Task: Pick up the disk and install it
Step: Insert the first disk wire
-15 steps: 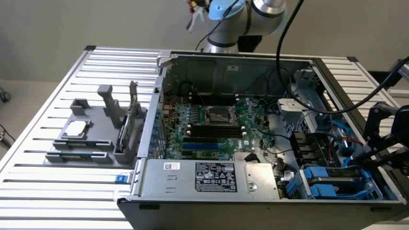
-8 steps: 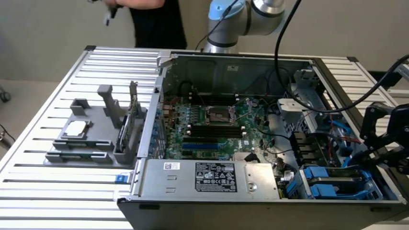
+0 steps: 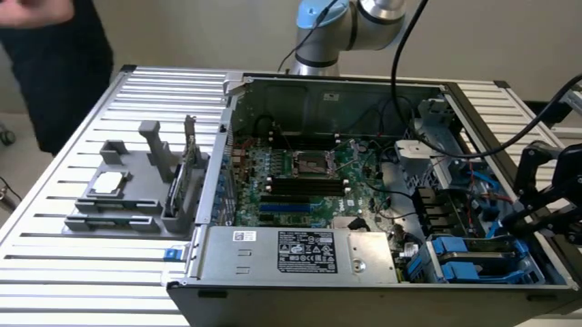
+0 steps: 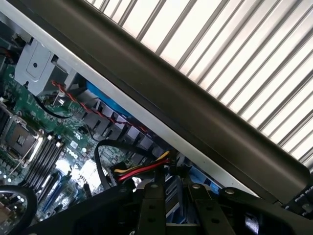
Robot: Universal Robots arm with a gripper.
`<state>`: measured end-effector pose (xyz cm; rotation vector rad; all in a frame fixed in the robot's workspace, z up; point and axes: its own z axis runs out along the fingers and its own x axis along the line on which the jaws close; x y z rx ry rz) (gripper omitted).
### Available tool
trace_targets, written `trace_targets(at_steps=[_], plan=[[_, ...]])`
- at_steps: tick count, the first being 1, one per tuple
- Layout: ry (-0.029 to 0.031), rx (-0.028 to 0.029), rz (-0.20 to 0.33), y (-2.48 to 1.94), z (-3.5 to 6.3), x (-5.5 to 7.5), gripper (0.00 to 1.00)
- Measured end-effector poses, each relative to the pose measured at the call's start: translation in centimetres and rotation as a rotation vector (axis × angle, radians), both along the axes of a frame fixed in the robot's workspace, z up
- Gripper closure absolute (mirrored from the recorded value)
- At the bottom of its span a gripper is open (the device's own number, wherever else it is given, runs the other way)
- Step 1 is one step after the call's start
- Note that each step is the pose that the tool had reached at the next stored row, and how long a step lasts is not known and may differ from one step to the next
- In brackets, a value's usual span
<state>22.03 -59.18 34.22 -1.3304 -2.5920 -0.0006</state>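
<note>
A slatted metal counter (image 3: 54, 272) carries an open computer case (image 3: 272, 300), motherboard (image 3: 300, 184) exposed. The disk (image 3: 473, 261) lies in its blue carrier in the case's corner at the exterior view's right, just below the black tool (image 3: 535, 214). Whether the tool is clenched or released cannot be told.

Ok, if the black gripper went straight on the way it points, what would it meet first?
Probably the silver metal disk in its blue plastic carrier, which sits right in front of the gripper; depth is unclear.
</note>
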Motion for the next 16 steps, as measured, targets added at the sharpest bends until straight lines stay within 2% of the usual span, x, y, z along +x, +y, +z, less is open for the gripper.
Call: trace_targets(at_steps=[3, 8, 12, 15, 16], plan=[[0.0000, 0.0005, 0.000, -0.19, 0.13, -0.02, 0.75], [0.0001, 0.0004, 0.000, -0.84, 0.13, -0.01, 0.75], [0.0002, 0.0017, 0.000, -0.95, -0.10, -0.02, 0.75], [0.0000, 0.0047, 0.000, -0.96, -0.26, -0.05, 0.75], [0.0000, 0.0072, 0.000, -0.95, -0.26, -0.08, 0.75]])
